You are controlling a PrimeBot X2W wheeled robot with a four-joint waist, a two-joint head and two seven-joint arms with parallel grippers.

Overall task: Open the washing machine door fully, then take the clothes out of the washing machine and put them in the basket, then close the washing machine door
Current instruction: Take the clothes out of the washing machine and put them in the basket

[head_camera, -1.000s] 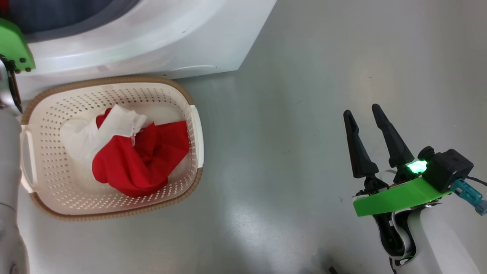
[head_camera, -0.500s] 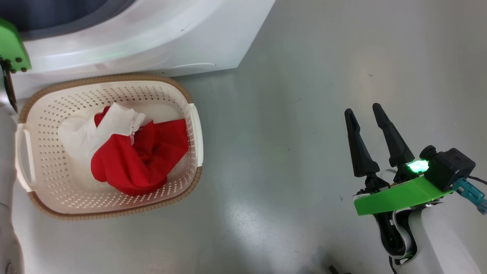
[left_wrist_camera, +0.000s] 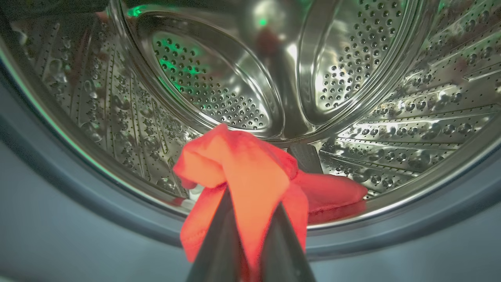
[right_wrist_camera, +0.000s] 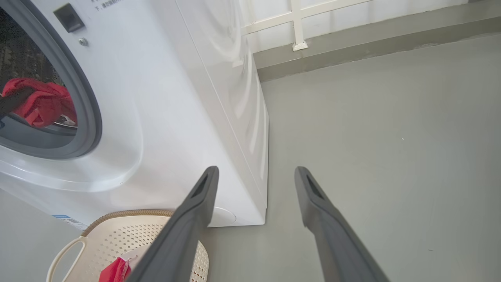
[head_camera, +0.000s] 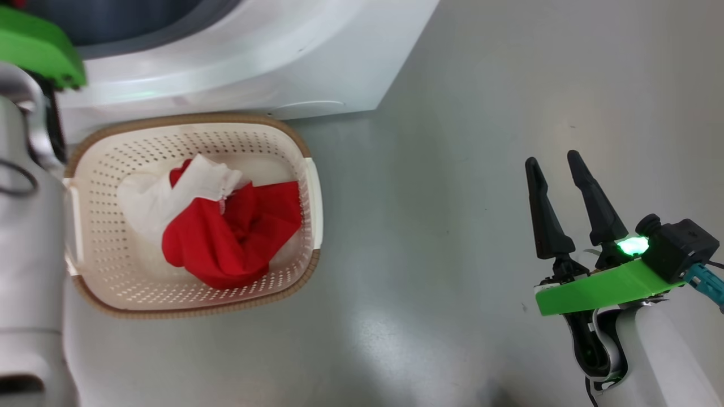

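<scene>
Inside the steel drum (left_wrist_camera: 219, 86) of the white washing machine (head_camera: 237, 62), my left gripper (left_wrist_camera: 252, 199) is shut on a red garment (left_wrist_camera: 242, 168); it hangs over the grey gasket (left_wrist_camera: 58, 184) at the drum's mouth. That garment (right_wrist_camera: 39, 102) also shows through the machine's opening in the right wrist view. The cream basket (head_camera: 102, 265) stands on the floor before the washer, with red and white clothes (head_camera: 226, 232) in it. My right gripper (head_camera: 554, 161) is open over bare floor, far right of the basket. The door is out of view.
My pale left forearm (head_camera: 28, 271) rises along the basket's left side, with a green bracket (head_camera: 39, 48) at the wrist. Grey floor (head_camera: 430, 198) stretches between the basket and the right arm. A wall base (right_wrist_camera: 352, 43) runs behind the washer.
The head camera has shifted, so the washer and basket sit further right in the picture and more of my left forearm shows. The right gripper stays open in the same pose.
</scene>
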